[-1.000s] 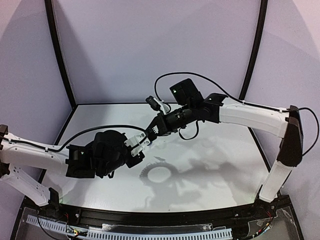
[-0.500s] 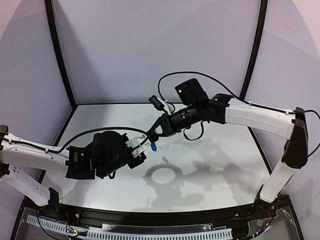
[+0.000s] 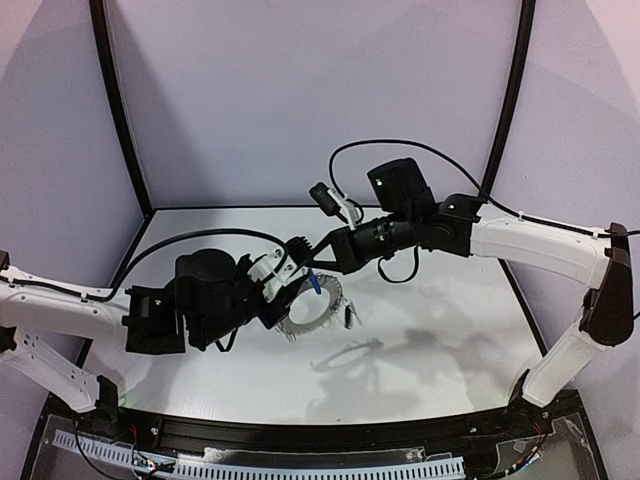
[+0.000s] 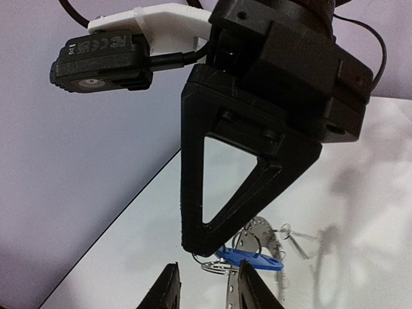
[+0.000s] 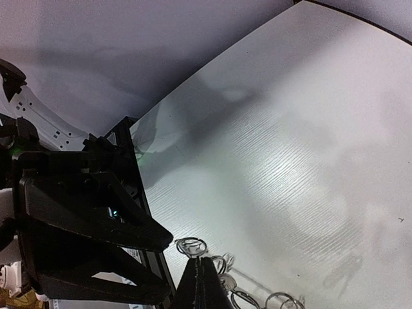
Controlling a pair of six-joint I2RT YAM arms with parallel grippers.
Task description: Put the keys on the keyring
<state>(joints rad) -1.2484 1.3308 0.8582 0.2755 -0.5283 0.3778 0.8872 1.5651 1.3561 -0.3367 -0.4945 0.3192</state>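
Silvery flat keyring (image 4: 256, 230), wire loops (image 4: 288, 232) dangling; blue-tagged key (image 4: 251, 259).

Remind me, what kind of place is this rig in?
Probably a lab robot cell: white table, plain lilac backdrop walls, black frame poles, slotted cable duct along the near edge.

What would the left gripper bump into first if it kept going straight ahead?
Probably the right gripper, whose shut black tip hangs just ahead of the left gripper, with the blue key tag right beside it. Depth is hard to judge from the wrist view.
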